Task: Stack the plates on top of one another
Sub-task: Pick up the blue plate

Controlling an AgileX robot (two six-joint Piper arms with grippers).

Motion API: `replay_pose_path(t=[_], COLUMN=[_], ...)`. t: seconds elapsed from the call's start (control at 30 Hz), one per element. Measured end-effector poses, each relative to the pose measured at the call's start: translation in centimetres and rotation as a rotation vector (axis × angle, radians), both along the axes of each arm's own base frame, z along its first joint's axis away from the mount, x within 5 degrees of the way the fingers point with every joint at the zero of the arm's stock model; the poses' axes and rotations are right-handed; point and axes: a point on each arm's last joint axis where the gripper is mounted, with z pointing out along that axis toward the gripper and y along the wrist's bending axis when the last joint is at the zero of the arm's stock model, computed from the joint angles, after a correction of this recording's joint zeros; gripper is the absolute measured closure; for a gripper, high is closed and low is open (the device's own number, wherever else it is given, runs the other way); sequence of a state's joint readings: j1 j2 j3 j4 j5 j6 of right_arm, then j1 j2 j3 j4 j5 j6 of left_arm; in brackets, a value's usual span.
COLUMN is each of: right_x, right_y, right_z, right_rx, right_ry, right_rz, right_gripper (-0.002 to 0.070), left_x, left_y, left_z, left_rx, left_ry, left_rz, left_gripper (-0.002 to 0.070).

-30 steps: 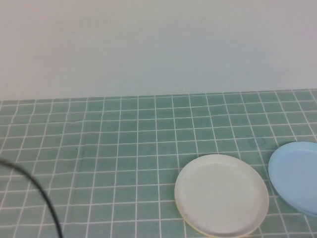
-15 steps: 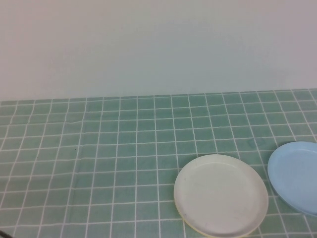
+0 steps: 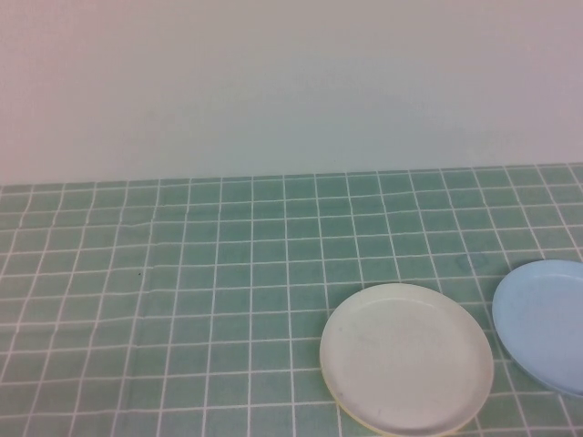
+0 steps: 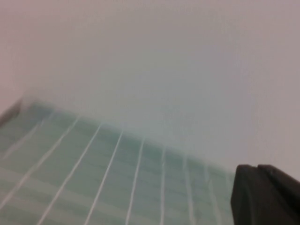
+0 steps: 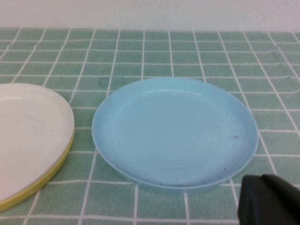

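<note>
A white plate (image 3: 405,357) lies on a yellow plate whose rim (image 3: 364,421) shows under it, at the front right of the green tiled table. A light blue plate (image 3: 547,323) lies just right of them, cut by the picture's edge. In the right wrist view the blue plate (image 5: 174,131) lies flat, with the white plate (image 5: 28,136) and the yellow rim (image 5: 42,180) beside it. My right gripper (image 5: 260,177) is shut and empty, near the blue plate's near edge. My left gripper (image 4: 257,167) is shut and empty above bare tiles. Neither gripper shows in the high view.
The green tiled tabletop (image 3: 182,300) runs back to a plain white wall (image 3: 291,82). The left wrist view shows tiles, wall and part of my black gripper.
A black cable at the lower left of the high view has slid out of the picture. The plates have not moved.
</note>
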State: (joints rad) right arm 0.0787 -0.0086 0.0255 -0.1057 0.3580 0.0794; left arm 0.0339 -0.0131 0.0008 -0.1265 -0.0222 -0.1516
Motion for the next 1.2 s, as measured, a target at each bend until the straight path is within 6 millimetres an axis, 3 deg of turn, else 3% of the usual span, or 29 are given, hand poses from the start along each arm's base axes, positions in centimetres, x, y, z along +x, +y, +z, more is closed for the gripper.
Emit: replay_pose_path(t=[0.13,0.27,0.43,0.83,1.2], right_x=[0.0,0.0,0.0,0.0,0.0], right_y=[0.0,0.0,0.0,0.0,0.0], right_z=[0.0,0.0,0.0,0.0,0.0], right_rx=[0.0,0.0,0.0,0.0,0.0], right_ry=[0.0,0.0,0.0,0.0,0.0], right_rz=[0.0,0.0,0.0,0.0,0.0], right_gripper=[0.0678,0.0678,0.0678,0.0678,0.0678], left_x=[-0.1,-0.3,-0.3,-0.3,-0.3], left_y=[0.2,0.0,-0.4,-0.6,-0.6], left_z=[-2.1,-3.2,-3.3,-3.2,-3.2], left_rx=[-0.021,0.067,0.216,0.049,0.046], left_ry=[0.232,0.361,0.365,0.356,0.355], left_rz=[0.049,0.02,-0.065,-0.09,-0.09], left_gripper=[0.0676,0.0676,0.0676,0.0676,0.0676])
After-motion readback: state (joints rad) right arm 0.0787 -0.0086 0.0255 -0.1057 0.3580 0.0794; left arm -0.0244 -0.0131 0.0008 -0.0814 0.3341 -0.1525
